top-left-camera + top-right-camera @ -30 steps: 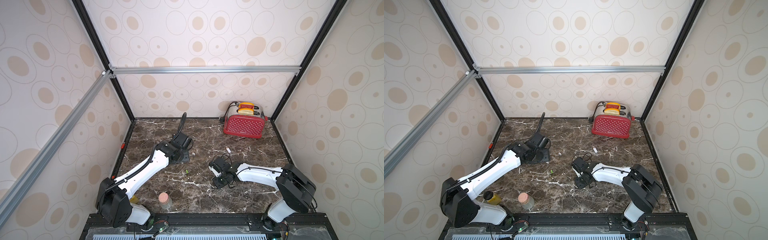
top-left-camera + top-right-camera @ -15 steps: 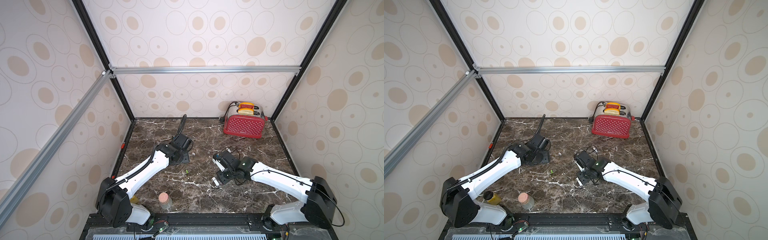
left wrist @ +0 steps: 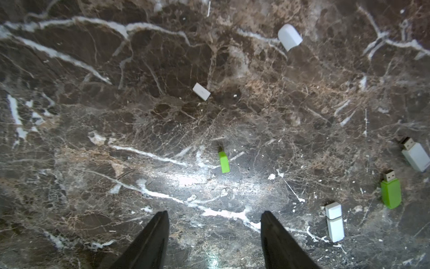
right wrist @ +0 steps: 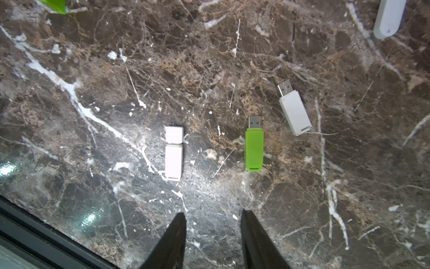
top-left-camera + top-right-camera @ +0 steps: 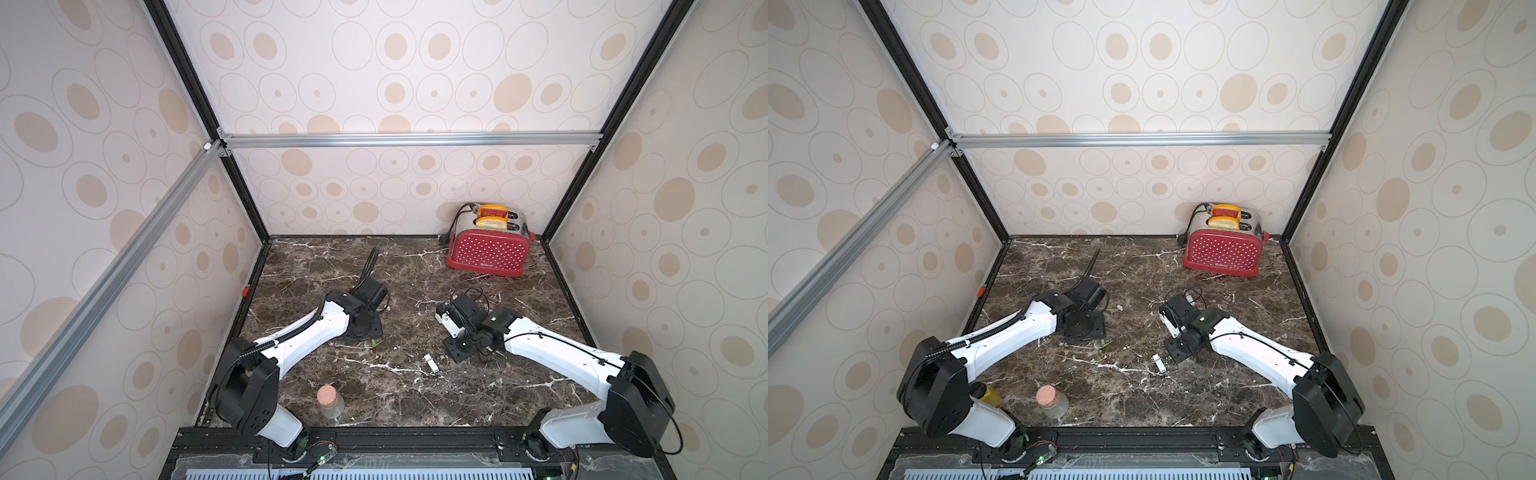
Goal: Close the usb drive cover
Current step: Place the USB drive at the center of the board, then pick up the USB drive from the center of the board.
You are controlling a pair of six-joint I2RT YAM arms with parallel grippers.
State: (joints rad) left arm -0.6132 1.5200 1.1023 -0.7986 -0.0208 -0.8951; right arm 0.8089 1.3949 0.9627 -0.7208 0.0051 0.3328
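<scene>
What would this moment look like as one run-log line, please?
left jaws: open, empty | right jaws: open, empty | white plastic usb drive: cap on | green plastic usb drive: uncapped | small green plastic cap: lying apart

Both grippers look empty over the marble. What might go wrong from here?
The small green cap lies apart from the uncapped green USB drive; pinching it may flick it away. The flat white cap and the rounded white cap differ; the uncapped white USB drive could get the wrong one.

toaster (image 5: pixel 488 251) stands behind the usb drive (image 5: pixel 432 365), jar (image 5: pixel 330 401) before it.
</scene>
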